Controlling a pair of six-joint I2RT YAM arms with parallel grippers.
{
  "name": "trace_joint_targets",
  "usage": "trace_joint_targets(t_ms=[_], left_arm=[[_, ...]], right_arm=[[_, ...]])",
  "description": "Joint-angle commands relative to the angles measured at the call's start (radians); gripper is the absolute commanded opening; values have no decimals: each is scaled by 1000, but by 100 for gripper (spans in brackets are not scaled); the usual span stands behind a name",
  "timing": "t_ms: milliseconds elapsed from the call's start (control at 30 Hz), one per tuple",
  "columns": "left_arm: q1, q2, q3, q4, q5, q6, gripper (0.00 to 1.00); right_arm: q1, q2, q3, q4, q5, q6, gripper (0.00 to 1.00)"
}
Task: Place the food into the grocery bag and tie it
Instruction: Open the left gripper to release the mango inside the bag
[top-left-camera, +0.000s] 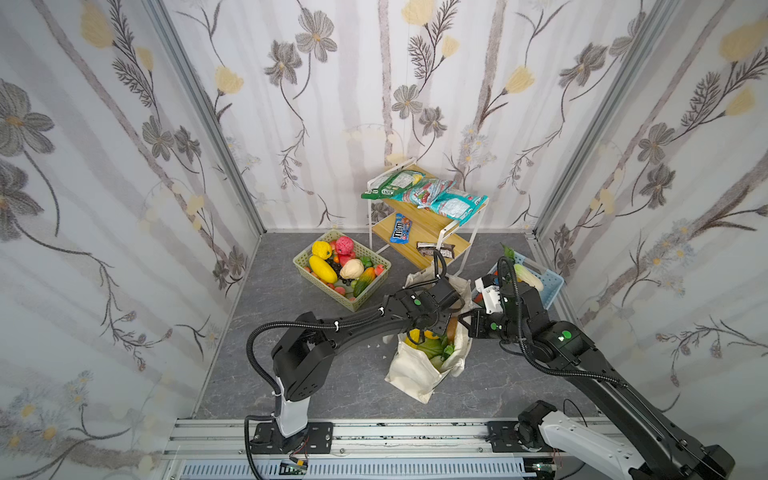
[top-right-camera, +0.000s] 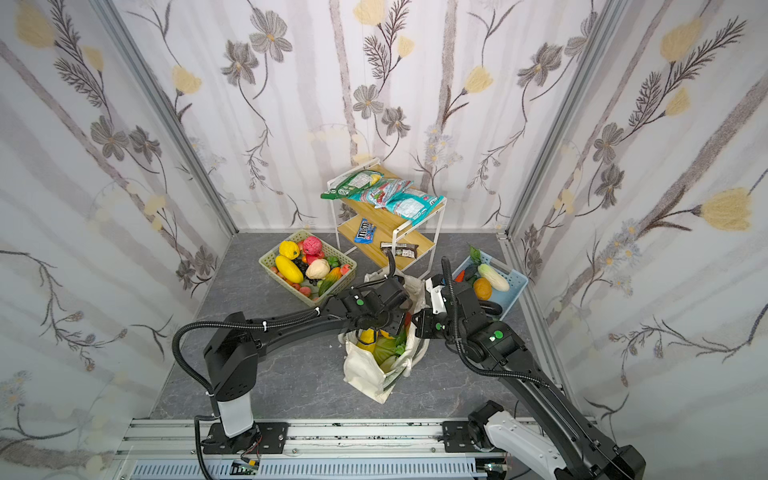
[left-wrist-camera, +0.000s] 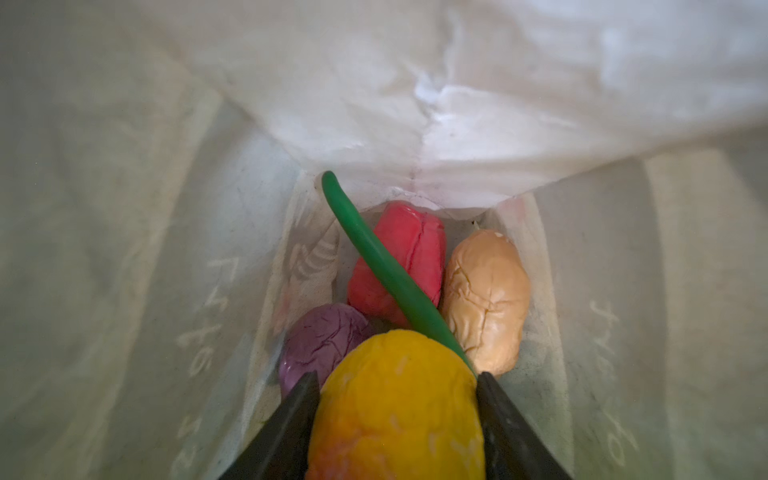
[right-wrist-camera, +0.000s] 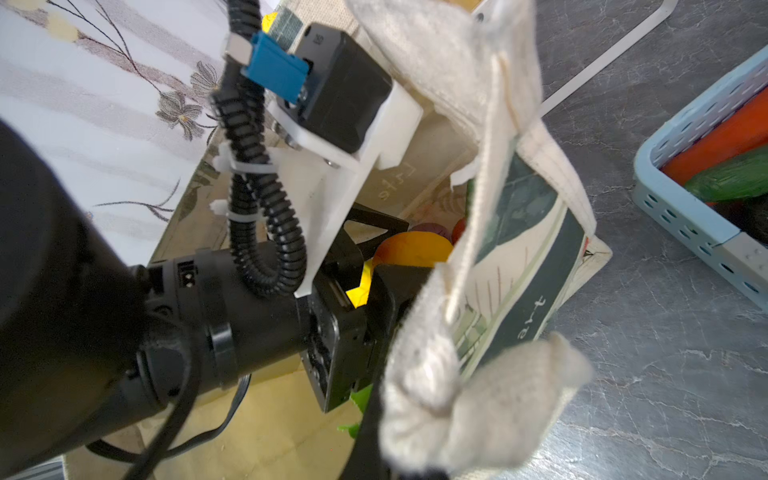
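Left gripper (left-wrist-camera: 397, 376): inside the mouth of the grocery bag (top-left-camera: 409, 370), with its two black fingers (left-wrist-camera: 299, 419) pressed against either side of a yellow-orange fruit (left-wrist-camera: 395, 440), which it grips.
Held fruit: between the jaws, above the pieces on the bag's floor. I cannot tell whether it touches them.
Ahead of the left gripper: a red pepper (left-wrist-camera: 415, 245), a tan piece (left-wrist-camera: 486, 299) and a purple piece (left-wrist-camera: 320, 340) lie close together at the bottom of the bag. A green stalk (left-wrist-camera: 365, 245) slants across the pepper.
Right gripper (top-left-camera: 466, 321): closed at the bag's rim just beside the left gripper. The cloth edge and the thick rope handle (right-wrist-camera: 465, 399) bunch right at it, as if pinched.
Bag lettering: pale script on the dark green band (right-wrist-camera: 540, 266) ends in "art". In the left wrist view more script shows backwards through the cloth and is not legible.
Rack (top-left-camera: 432, 232): beyond both grippers, near the back wall.
Lower shelf: a blue M&M's packet (top-left-camera: 400, 228) with its logo readable, and a dark bar (top-left-camera: 436, 250) whose print is too small to read.
Top shelf: a green packet (top-left-camera: 388, 185) with white lettering that cannot be read.
Pale green basket (top-left-camera: 323, 286): beyond the left gripper on its outer side, full of toy fruit.
Light blue basket (top-left-camera: 555, 291): just beyond the right gripper, holding vegetables.
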Motion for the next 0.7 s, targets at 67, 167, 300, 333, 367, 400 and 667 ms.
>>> trace_joint_targets(t_ms=[67,167,300,333,367,400,667], left_arm=[[1,7,19,-48,-1,-10,60],[0,-4,31,-59,-2,-10,65],[1,-26,51,-69,15,-7,72],[1,-31,57,-71,19,-5,74],[0,-37,62,-72,26,-5,75],[1,-47,67,-73,31,-2,76],[13,-109,110,-84,58,6,78]], right_arm=[[2,-4,-5,36,1,-1,3],[2,-3,-8,37,1,-1,3],[2,-4,-9,36,1,-2,3],[2,-3,-8,36,1,-1,3],[2,-4,-8,35,1,0,3],[2,-3,-8,36,1,0,3],[2,-3,-9,36,3,1,3]])
